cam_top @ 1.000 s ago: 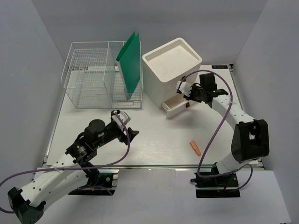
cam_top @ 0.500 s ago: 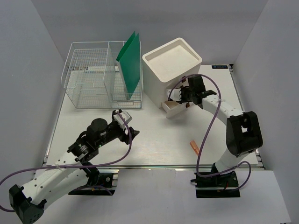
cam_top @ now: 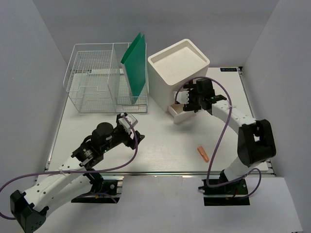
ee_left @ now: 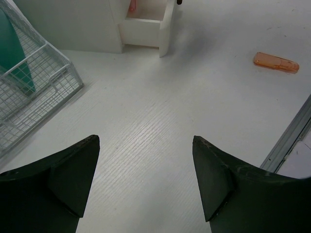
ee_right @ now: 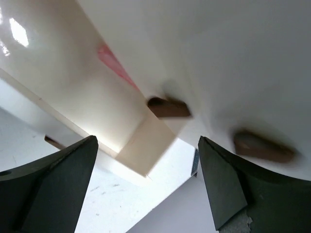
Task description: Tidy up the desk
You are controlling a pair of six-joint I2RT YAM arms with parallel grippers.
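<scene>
The desk (cam_top: 165, 138) is a white tabletop with a metal rail (cam_top: 160, 173) along its near edge. An orange flat item (cam_top: 202, 154) lies on it near the front right, and shows in the left wrist view as well (ee_left: 275, 62). My right gripper (cam_top: 188, 100) hangs open just above the pulled-out bottom drawer (cam_top: 181, 112) of the white drawer box (cam_top: 177, 65). Nothing is between its jaws (ee_right: 148, 184). A pink item (ee_right: 114, 60) lies inside the drawer. My left gripper (cam_top: 137, 137) is open and empty over bare desk (ee_left: 146, 179).
A wire basket (cam_top: 92, 85) stands at the back left with a green folder (cam_top: 135, 65) upright in its right section. Its corner (ee_left: 43, 82) lies just behind the left gripper. Grey walls close in on three sides.
My right gripper has moved left over the open drawer and its jaws have opened wide. The left arm has barely shifted.
</scene>
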